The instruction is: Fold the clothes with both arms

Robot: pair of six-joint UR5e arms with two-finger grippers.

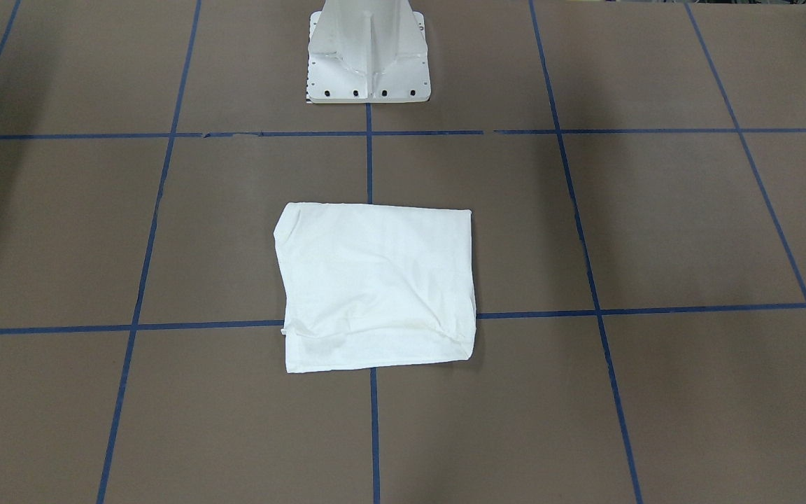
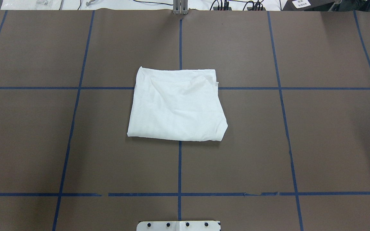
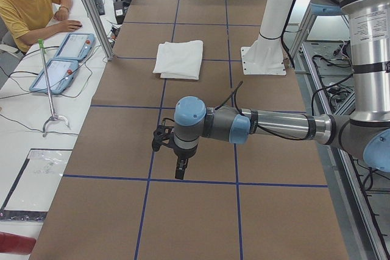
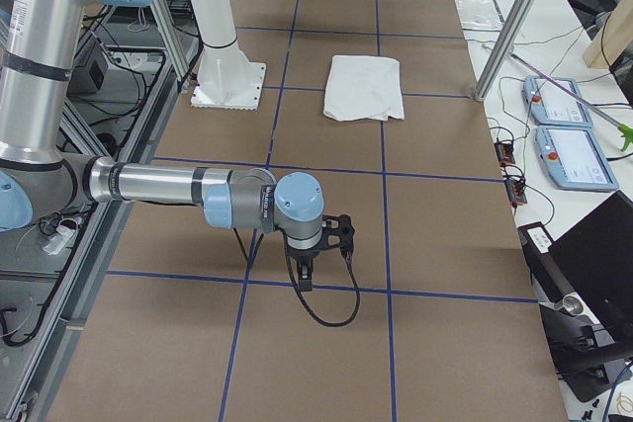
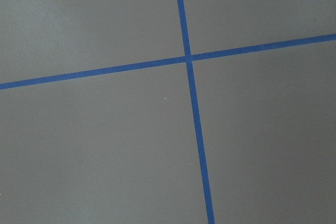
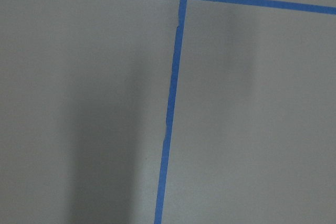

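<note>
The white T-shirt (image 1: 375, 287) lies folded into a flat rectangle at the middle of the brown table, and shows in the overhead view (image 2: 177, 106) and both side views (image 3: 178, 59) (image 4: 366, 86). No printed text, collar or label shows. My left gripper (image 3: 180, 173) points down over the table far from the shirt, near the table's left end. My right gripper (image 4: 307, 282) points down near the table's right end, also far from the shirt. Both show only in the side views, so I cannot tell whether they are open or shut. The wrist views show only bare table with blue tape lines.
The white metal pedestal (image 1: 368, 56) stands at the robot's side of the table, behind the shirt. A person in a yellow shirt (image 3: 30, 4) sits beyond the far edge, with teach pendants (image 3: 64, 59) and a metal post (image 3: 91, 10) along that edge.
</note>
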